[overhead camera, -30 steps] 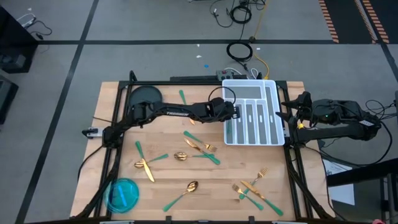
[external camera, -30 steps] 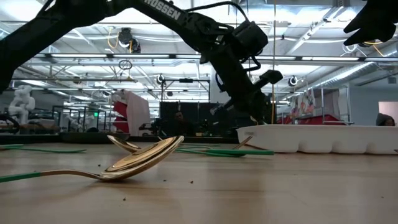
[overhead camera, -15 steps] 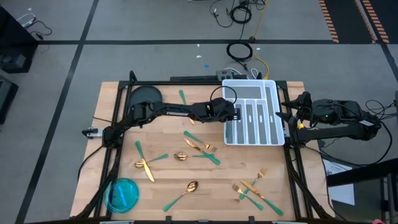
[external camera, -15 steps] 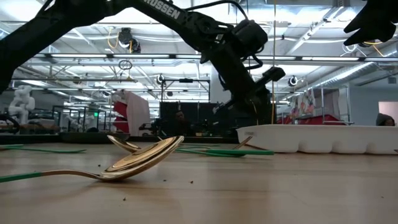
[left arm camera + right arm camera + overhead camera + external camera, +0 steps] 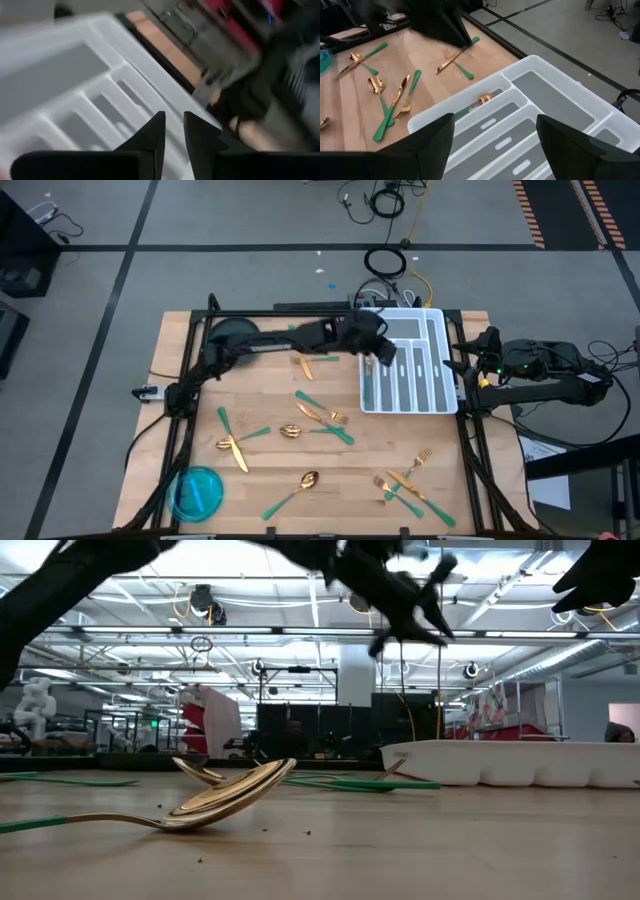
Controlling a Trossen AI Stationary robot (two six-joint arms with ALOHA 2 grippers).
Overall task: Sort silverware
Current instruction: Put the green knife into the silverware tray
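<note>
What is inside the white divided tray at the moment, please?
The white divided tray holds one gold-headed, green-handled piece, lying in the long compartment nearest the loose silverware. The other visible compartments look bare, though the right gripper's fingers cover the near ends in its wrist view.

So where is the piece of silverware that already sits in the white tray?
In the high view it lies in the compartment of the white tray nearest the loose cutlery, just below the left gripper; the right wrist view shows its gold head there too.
</note>
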